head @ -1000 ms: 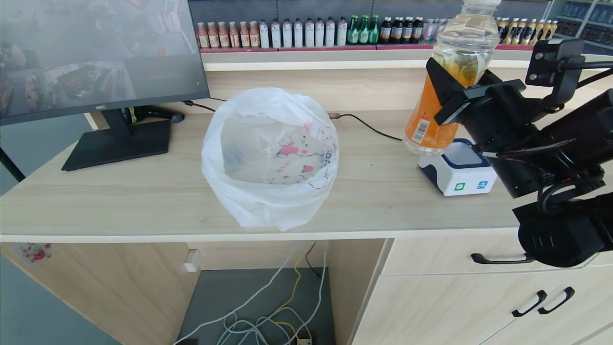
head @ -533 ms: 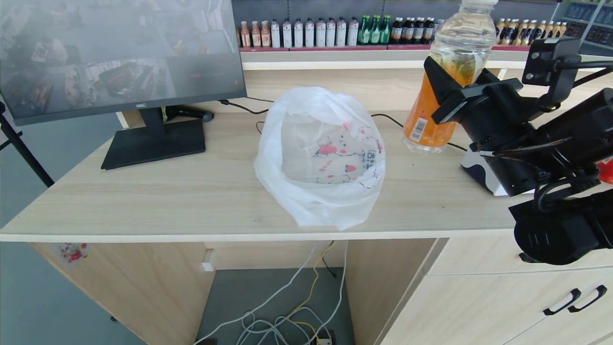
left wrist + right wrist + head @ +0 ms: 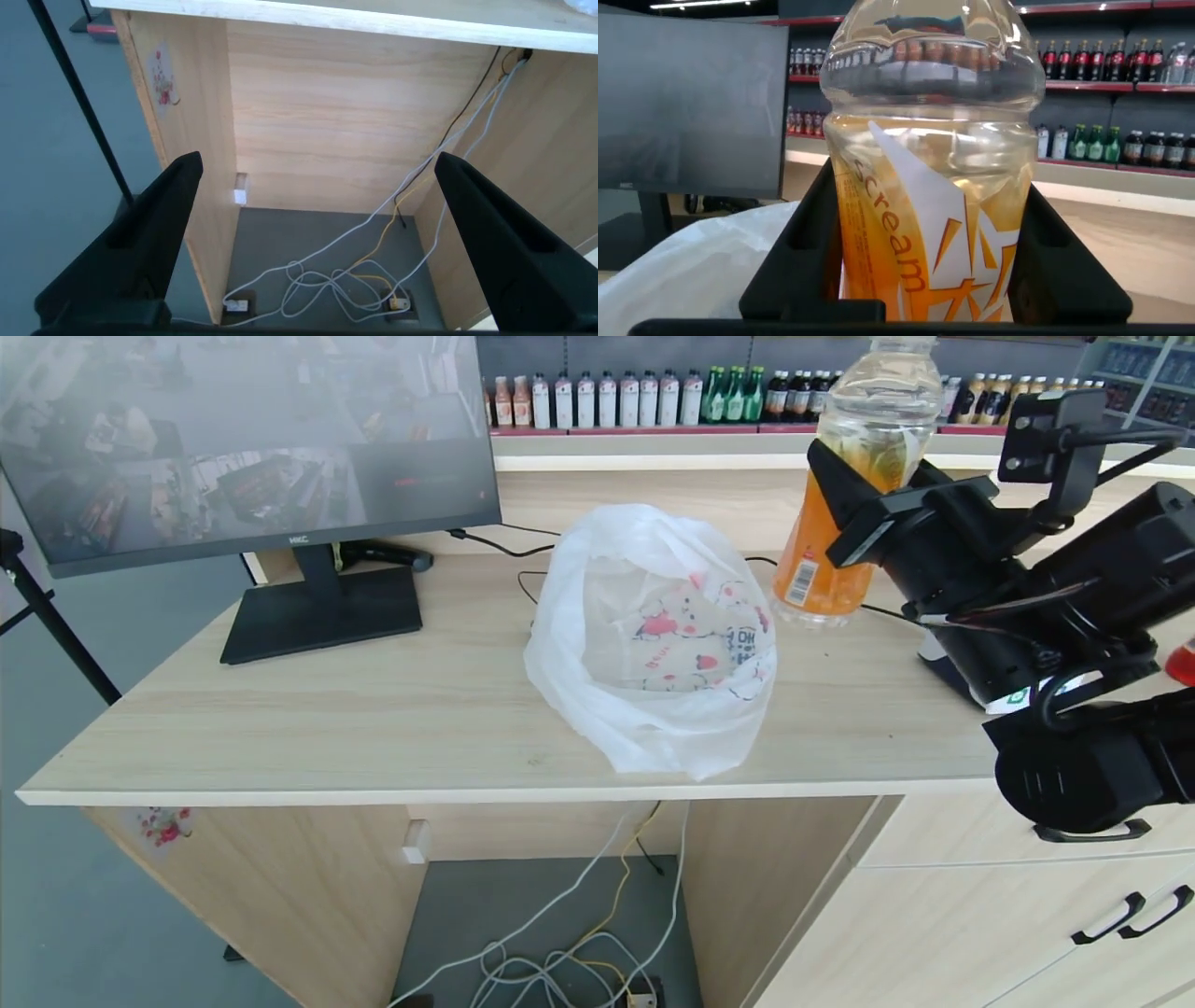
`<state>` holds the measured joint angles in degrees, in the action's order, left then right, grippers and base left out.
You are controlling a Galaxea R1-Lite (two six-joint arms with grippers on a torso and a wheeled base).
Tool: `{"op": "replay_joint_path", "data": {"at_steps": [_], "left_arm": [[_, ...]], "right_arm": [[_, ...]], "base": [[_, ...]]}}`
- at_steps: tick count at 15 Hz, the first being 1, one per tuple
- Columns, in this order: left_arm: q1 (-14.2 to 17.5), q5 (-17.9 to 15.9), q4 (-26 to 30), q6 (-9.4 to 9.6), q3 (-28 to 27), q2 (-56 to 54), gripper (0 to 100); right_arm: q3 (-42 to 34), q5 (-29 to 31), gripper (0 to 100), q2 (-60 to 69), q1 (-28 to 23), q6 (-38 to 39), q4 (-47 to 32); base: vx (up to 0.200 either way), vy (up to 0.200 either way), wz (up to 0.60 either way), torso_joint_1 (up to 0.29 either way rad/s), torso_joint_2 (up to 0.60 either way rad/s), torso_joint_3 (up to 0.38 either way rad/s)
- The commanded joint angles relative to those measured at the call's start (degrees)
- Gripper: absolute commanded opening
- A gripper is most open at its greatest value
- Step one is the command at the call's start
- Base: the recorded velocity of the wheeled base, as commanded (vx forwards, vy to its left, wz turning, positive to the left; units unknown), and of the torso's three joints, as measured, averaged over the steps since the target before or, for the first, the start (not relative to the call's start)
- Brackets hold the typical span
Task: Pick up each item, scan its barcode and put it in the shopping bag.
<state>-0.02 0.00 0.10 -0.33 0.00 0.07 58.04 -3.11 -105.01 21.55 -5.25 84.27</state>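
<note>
Wooden counter (image 3: 373, 709) is bearing the shopping bag (image 3: 653, 709), mouth open. Right gripper (image 3: 876, 476) is clamping an orange drink bottle (image 3: 826, 555) upright beside it. Left gripper (image 3: 318, 233) is hanging spread wide.

A: Counts, quick?
B: One shopping bag (image 3: 653, 644), one orange drink bottle (image 3: 826, 560), one monitor (image 3: 243, 439), one white scanner (image 3: 1006, 700), partly hidden.
A: Drawer handles?
B: Three drawer handles (image 3: 1106, 917).
A: Shelf bottles?
B: Several rows of shelf bottles (image 3: 635, 399), too small to count. Floor cables (image 3: 560, 971) tangled, several.
</note>
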Motion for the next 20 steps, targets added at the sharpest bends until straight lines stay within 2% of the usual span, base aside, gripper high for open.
{"op": "replay_joint_path", "data": {"at_steps": [1, 4, 9, 11, 16, 20], "left_arm": [[0.0, 0.0, 0.0, -0.02, 0.0, 0.0, 100], [0.0, 0.0, 0.0, 0.07, 0.0, 0.0, 100], [0.0, 0.0, -0.1, -0.02, 0.0, 0.0, 100], [0.0, 0.0, 0.0, 0.07, 0.0, 0.0, 100], [0.0, 0.0, 0.0, 0.15, 0.0, 0.0, 100], [0.0, 0.0, 0.0, 0.07, 0.0, 0.0, 100]], "right_arm": [[5.0, 0.2, 0, 0.0, 0.5, 0.1, -3.9], [10.4, 0.6, 0, -0.8, 3.8, 0.0, -11.6], [11.2, 6.3, 0, -4.1, 10.0, -0.5, -12.4], [12.1, 6.1, 0, -6.1, 10.2, -0.5, -12.4], [22.5, 5.9, 0, -14.5, 9.9, 0.0, -12.9], [29.9, 5.8, 0, -19.5, 9.7, 0.0, -16.3]], "base": [[0.0, 0.0, 0.0, 0.0, 0.0, 0.0], [0.0, 0.0, 0.0, 0.0, 0.0, 0.0], [0.0, 0.0, 0.0, 0.0, 0.0, 0.0], [0.0, 0.0, 0.0, 0.0, 0.0, 0.0], [0.0, 0.0, 0.0, 0.0, 0.0, 0.0], [0.0, 0.0, 0.0, 0.0, 0.0, 0.0]]}}
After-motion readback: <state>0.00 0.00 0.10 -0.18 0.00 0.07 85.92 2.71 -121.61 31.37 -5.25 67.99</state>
